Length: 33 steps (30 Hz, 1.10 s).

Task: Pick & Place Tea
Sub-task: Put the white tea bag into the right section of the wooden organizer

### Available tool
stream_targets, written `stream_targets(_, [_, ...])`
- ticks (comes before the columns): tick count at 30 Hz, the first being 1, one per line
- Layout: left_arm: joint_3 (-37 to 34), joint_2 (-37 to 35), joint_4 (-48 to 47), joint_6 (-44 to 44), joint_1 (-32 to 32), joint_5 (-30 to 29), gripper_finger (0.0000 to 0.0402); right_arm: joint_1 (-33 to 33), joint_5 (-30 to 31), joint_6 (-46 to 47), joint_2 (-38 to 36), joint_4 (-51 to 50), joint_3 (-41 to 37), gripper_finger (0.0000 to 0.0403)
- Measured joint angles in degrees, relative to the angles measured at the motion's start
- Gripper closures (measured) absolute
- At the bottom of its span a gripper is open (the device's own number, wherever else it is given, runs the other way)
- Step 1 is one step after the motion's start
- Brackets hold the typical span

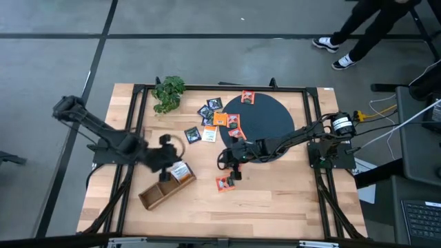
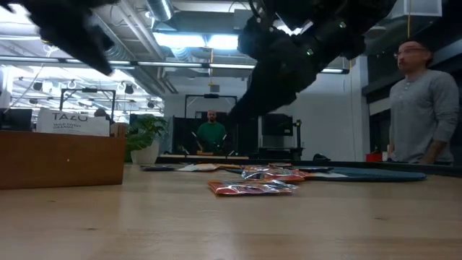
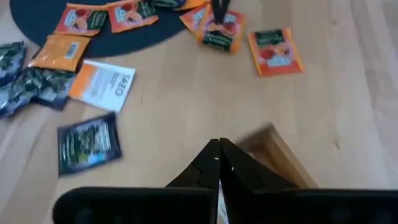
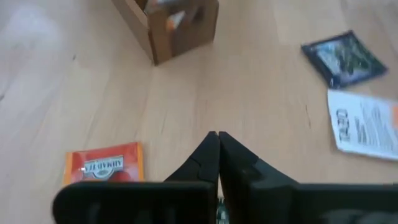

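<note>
Several tea sachets, orange, red, white and dark blue, lie on and beside the dark disc (image 1: 269,120). Two red ones lie on bare wood: one (image 1: 225,182) (image 4: 102,165) by itself, the other (image 3: 221,34) under my right gripper (image 1: 233,164) (image 4: 217,135), which is shut and slants down toward the table's left. My left gripper (image 1: 167,153) (image 3: 219,144) is shut with nothing in it, above the table by the far end of the wooden tray (image 1: 162,189) (image 3: 283,158). White and orange sachets (image 1: 180,171) sit in that end. My right gripper has its shut fingertips (image 3: 219,15) in the air above the red sachet (image 3: 217,28). They do not touch or pinch it; in its own wrist view the fingers hide the sachet. The sachet seems to lie on the table.
A green plant (image 1: 169,93) stands at the far left corner. A dark blue sachet (image 3: 87,143) and a white one (image 3: 102,84) lie between the arms. People stand beyond the table (image 2: 422,108). Bare wood stretches along the near edge.
</note>
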Motion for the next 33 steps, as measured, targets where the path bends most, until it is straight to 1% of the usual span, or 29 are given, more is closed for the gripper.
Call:
stream_targets(3, [0.0,2.6,6.1,6.9,7.6,7.0,0.04,0.0,-1.5,2.9,-0.8,2.6,-3.6,0.0398])
stream_targets(5, [0.0,4.6,9.9,10.6,12.5,12.0,0.0399,0.0,-1.6,6.0,-2.5,7.2,-7.3,0.0398])
stream_targets(7, [0.2,6.7,11.8,13.6,16.8,15.1,0.0399,0.3,-1.0,8.8,-5.5,12.3,-11.7,0.0393])
stream_targets(9, [1.2,9.1,12.7,16.1,20.4,16.4,0.04,0.6,1.8,11.1,-8.4,16.8,-16.2,0.0387])
stream_targets(12, [3.7,13.0,13.4,20.1,24.2,16.5,0.04,1.0,8.0,13.7,-12.6,20.5,-21.8,0.0385])
stream_targets(14, [5.8,15.9,13.4,23.3,25.6,16.7,0.0398,1.0,10.8,14.6,-14.5,21.9,-23.7,0.0388])
stream_targets(18, [9.1,21.1,13.4,26.5,27.8,17.0,0.0399,0.4,11.4,11.7,-15.4,21.5,-24.5,0.0395])
stream_targets(21, [10.1,24.7,15.2,27.9,29.0,16.9,0.04,0.0,11.1,8.5,-15.0,21.0,-22.7,0.0396])
stream_targets(24, [10.4,27.9,17.6,32.6,29.5,16.4,0.0396,-0.1,11.8,5.1,-15.0,20.4,-21.5,0.0388])
stream_targets(26, [10.4,29.9,19.4,35.2,29.5,14.7,0.0392,-0.1,12.7,3.6,-15.0,20.9,-21.1,0.0382])
stream_targets(30, [10.4,32.4,20.5,36.6,29.5,6.6,0.0376,-0.3,14.0,3.0,-15.0,21.2,-21.2,0.0379])
stream_targets(31, [10.4,32.8,20.0,36.6,29.5,5.7,0.0369,-0.3,14.0,3.1,-15.0,21.1,-21.2,0.0379])
stream_targets(33, [10.4,33.5,19.5,36.4,29.7,5.8,0.0353,-0.3,14.0,3.3,-15.0,21.0,-21.2,0.0381])
